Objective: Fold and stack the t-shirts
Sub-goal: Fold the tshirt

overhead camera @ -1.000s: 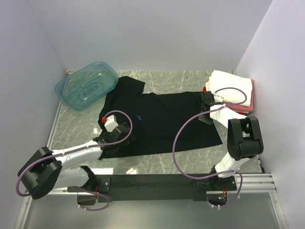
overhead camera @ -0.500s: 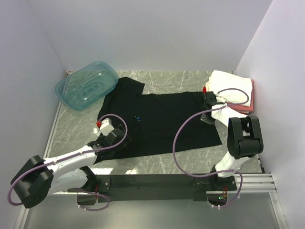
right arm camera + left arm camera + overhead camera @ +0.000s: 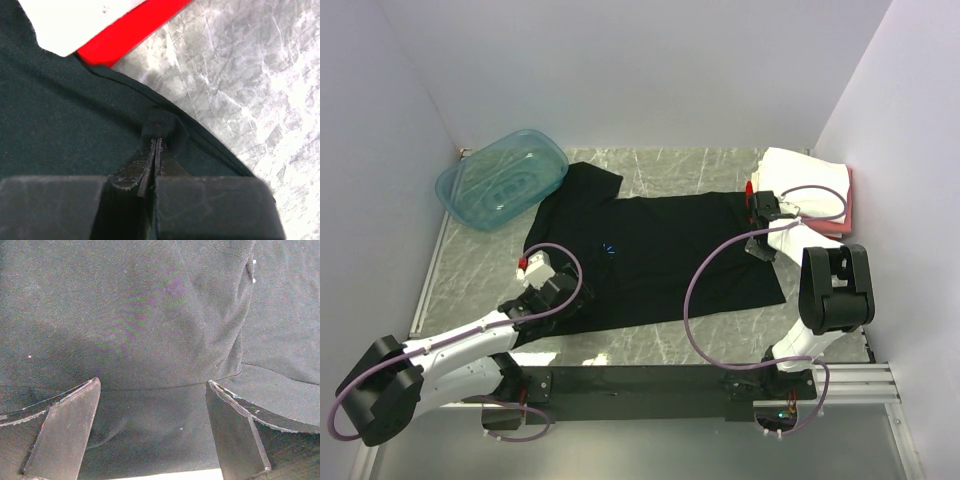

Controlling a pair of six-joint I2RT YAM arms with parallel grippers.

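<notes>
The large black t-shirt (image 3: 660, 255) lies spread flat across the marble table, its blue starburst mark (image 3: 609, 249) near the left. My left gripper (image 3: 552, 300) is open over the shirt's near-left edge, and black cloth (image 3: 150, 340) fills its wrist view between the jaws. My right gripper (image 3: 757, 222) is shut on a pinch of the black shirt's far-right hem (image 3: 159, 125). A folded stack sits at the back right: white shirt (image 3: 807, 180) on top, pink (image 3: 844, 205) and red (image 3: 135, 30) edges under it.
A translucent teal tub (image 3: 500, 178) stands at the back left, touching the shirt's sleeve. Walls close in on the left, back and right. Bare marble (image 3: 250, 75) shows beside the right hem and along the table's near edge (image 3: 660, 340).
My left gripper has drawn back toward the near-left a little, staying over the shirt's near-left edge. The right gripper has stayed on the hem, shifting very slightly right.
</notes>
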